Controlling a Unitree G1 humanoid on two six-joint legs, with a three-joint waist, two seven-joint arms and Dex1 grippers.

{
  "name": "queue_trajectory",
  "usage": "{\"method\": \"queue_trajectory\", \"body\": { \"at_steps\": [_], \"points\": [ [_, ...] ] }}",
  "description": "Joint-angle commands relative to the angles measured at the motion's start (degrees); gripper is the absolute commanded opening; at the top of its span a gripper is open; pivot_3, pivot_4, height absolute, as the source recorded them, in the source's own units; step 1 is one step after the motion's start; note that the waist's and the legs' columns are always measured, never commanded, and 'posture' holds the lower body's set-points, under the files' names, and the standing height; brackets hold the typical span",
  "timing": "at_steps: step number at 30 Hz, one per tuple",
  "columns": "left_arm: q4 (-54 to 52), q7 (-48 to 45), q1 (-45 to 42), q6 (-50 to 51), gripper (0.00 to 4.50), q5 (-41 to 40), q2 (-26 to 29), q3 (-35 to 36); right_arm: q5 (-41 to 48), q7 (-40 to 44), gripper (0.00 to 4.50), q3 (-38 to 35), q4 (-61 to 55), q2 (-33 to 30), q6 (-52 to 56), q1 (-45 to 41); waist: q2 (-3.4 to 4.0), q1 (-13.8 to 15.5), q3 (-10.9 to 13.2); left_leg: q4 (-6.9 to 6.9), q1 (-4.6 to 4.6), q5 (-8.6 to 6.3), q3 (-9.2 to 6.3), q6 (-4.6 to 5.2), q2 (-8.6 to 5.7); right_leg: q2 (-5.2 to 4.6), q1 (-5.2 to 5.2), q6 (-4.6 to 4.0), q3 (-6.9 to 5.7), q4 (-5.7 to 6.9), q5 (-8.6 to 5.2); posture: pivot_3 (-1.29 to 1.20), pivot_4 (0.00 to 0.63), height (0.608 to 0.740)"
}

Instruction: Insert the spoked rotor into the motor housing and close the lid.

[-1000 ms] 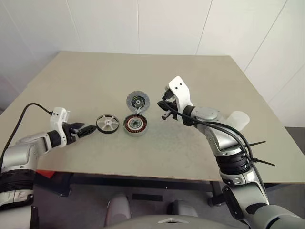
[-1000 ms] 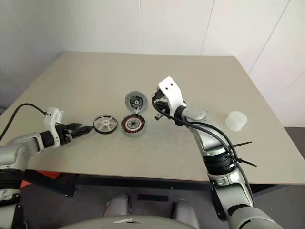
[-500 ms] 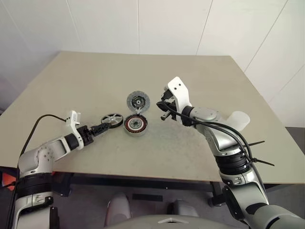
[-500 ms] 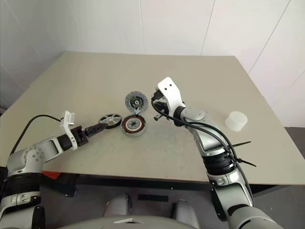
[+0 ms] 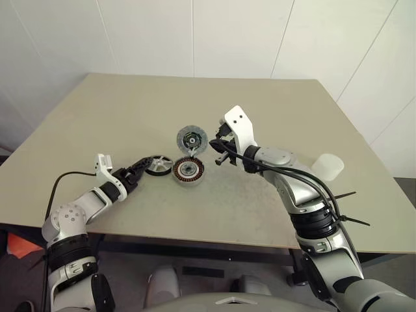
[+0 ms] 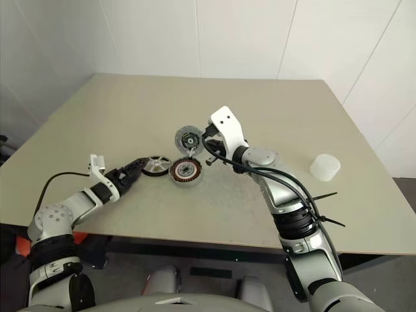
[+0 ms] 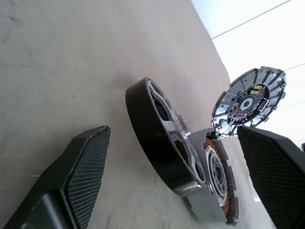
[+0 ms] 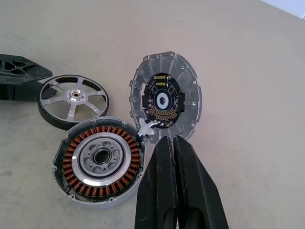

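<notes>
Two tools: the left tool [image 7: 176,176] stands wide, one finger either side of the spoked rotor [image 7: 164,138], holding nothing as far as I can judge; the right tool [image 8: 172,191] is closed tight with nothing between its fingers, hanging just above the bench [image 5: 273,104] by the lid [image 8: 165,102].
Rotor: tipped up, one edge leaning on the rim of the motor housing [image 8: 101,161], the other on the bench, about mid-bench toward the near edge.
Housing: flat on the bench, copper windings up, nothing inside it yet.
Lid: propped on edge against the far side of the housing, a short wire joining the two.
Risk, grip: closing on a tilted wheel could squeeze it out sideways or skate it across the bench.
Risk, knock: a nudge to the housing could topple the leaning lid onto the windings before the rotor goes in.
Risk, seating: a rotor carried in crooked may jam on the rim.
</notes>
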Motion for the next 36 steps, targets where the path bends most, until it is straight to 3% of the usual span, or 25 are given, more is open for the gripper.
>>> {"method": "queue_trajectory", "body": {
  "at_steps": [1, 4, 14, 17, 22, 29, 36],
  "points": [
    [0.5, 1.4, 1.8, 4.3, 3.59, -1.7, -0.8, -1.3, 0.8, -0.4, 0.00, -0.1, -2.6, -0.1, -0.2, -0.7, 0.01, 0.0, 0.0, -0.01, -0.02, -0.02, 0.00, 0.03, 0.00, 0.00, 0.00, 0.02, 0.00, -0.03, -0.01, 0.00, 0.000, 0.740],
    [0.1, 2.0, 2.0, 4.7, 2.56, -2.9, -0.4, -1.0, 0.7, -0.5, 0.00, 0.1, -2.5, 0.1, -0.4, -0.7, 0.01, 0.0, 0.0, -0.04, -0.14, -0.07, 0.00, 0.11, 0.01, 0.02, -0.04, -0.01, -0.05, -0.12, 0.01, 0.00, 0.000, 0.740],
    [-3.1, 3.2, 3.0, 4.6, 2.56, -5.1, -1.5, -1.8, 0.6, -0.8, 0.00, 0.8, -2.4, 0.4, -0.8, -0.5, 0.02, 0.1, 0.0, -0.11, -0.34, -0.09, 0.00, 0.14, 0.02, 0.01, 0.02, -0.19, -0.16, -0.60, 0.16, 0.00, 0.000, 0.740],
    [-4.2, 3.4, 3.8, 4.7, 2.04, -5.5, -2.1, -2.1, 0.5, -0.9, 0.00, 1.1, -2.5, 0.4, -0.9, -0.2, 0.02, 0.1, 0.0, -0.12, -0.33, -0.10, 0.00, 0.15, 0.03, 0.01, 0.02, -0.19, -0.16, -0.60, 0.15, 0.00, 0.000, 0.740],
    [-6.3, 4.3, 4.9, 5.3, 0.53, -7.6, -2.5, -2.1, 0.4, -0.9, 0.00, 1.3, -2.5, 0.3, -1.0, 0.0, 0.02, 0.3, 0.0, -0.12, -0.31, -0.09, -0.01, 0.14, 0.05, 0.02, 0.04, -0.18, -0.18, -0.58, 0.15, 0.00, 0.000, 0.740],
    [-6.6, 3.7, 4.7, 5.5, 0.53, -10.7, -0.6, -1.3, 0.3, -1.0, 0.00, 1.4, -1.8, 0.3, -1.5, -0.3, 0.01, 0.3, 0.0, -0.12, -0.31, -0.09, 0.00, 0.14, 0.07, 0.07, 0.01, 0.02, -0.15, -0.59, 0.06, 0.00, 0.000, 0.740],
    [-0.4, -1.2, 2.1, 6.7, 0.53, -15.2, 7.3, 2.7, -0.3, -0.4, 0.00, 0.2, -0.7, -2.9, -2.7, 0.5, -0.02, 0.1, 0.0, -0.16, -0.37, -0.08, -0.01, 0.12, 0.16, 0.21, -0.10, -0.15, -0.15, -0.59, 0.17, 0.00, 0.000, 0.740]
  ]
}}
